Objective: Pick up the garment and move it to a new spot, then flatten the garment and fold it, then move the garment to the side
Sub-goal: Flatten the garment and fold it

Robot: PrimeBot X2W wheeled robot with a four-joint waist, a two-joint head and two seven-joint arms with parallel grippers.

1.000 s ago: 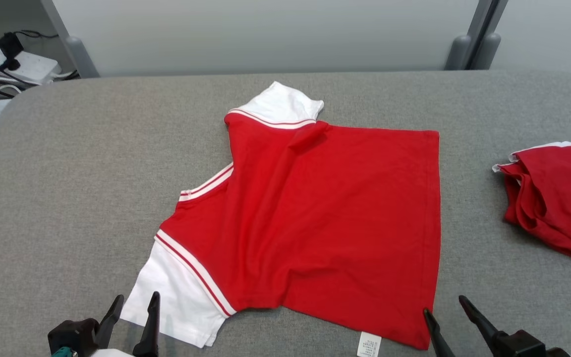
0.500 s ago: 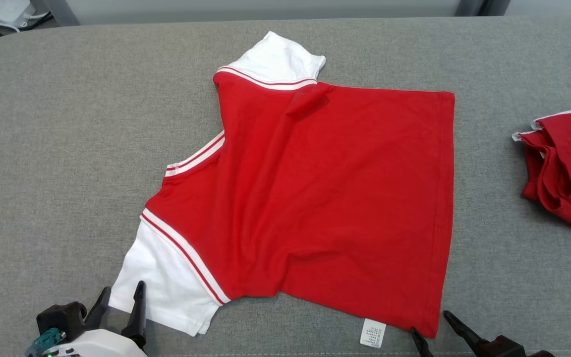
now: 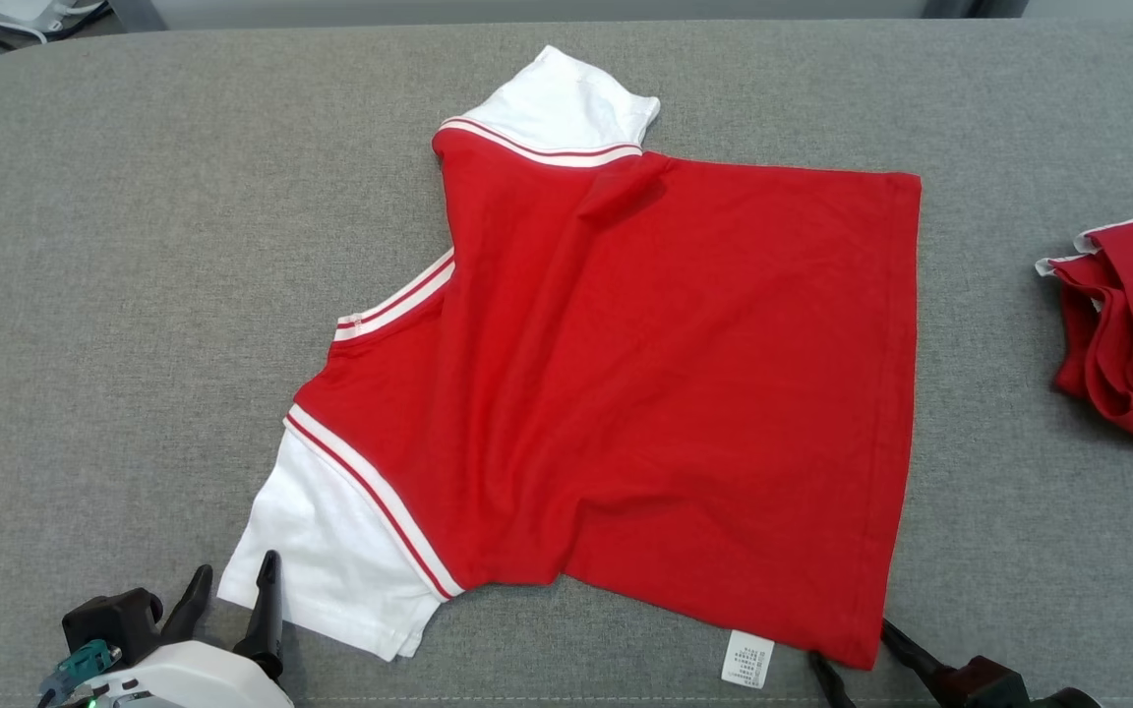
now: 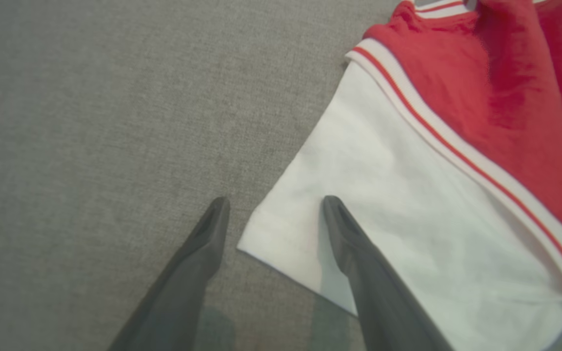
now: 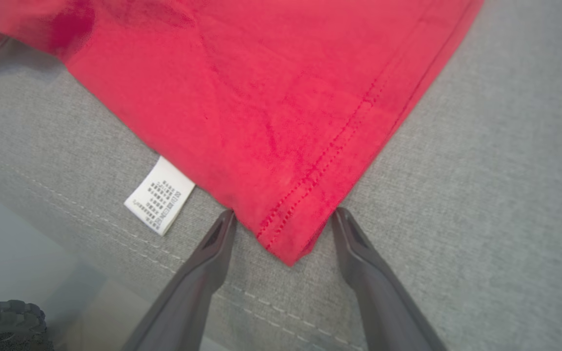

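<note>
A red garment [image 3: 665, 393] with white sleeves lies spread on the grey cushioned table [image 3: 134, 295], collar to the left, hem to the right. My left gripper [image 3: 234, 582] stands open at the near left, its fingers straddling the corner of the near white sleeve [image 4: 398, 234]. My right gripper [image 3: 850, 644] is open at the near right, with the garment's near hem corner [image 5: 286, 239] lying between its fingers [image 5: 359, 253]. A white care label [image 5: 160, 195] sticks out from the near edge. Neither gripper holds anything.
A second red garment [image 3: 1132, 334] lies crumpled at the table's right edge. White power strips and cables [image 3: 6, 15] sit beyond the far left corner. The table's front seam [image 5: 115, 229] runs just below my right gripper.
The head camera has tilted down and shifted, so the whole scene slid up and right. Both grippers sit closer to the garment's near corners. The garment has not moved.
</note>
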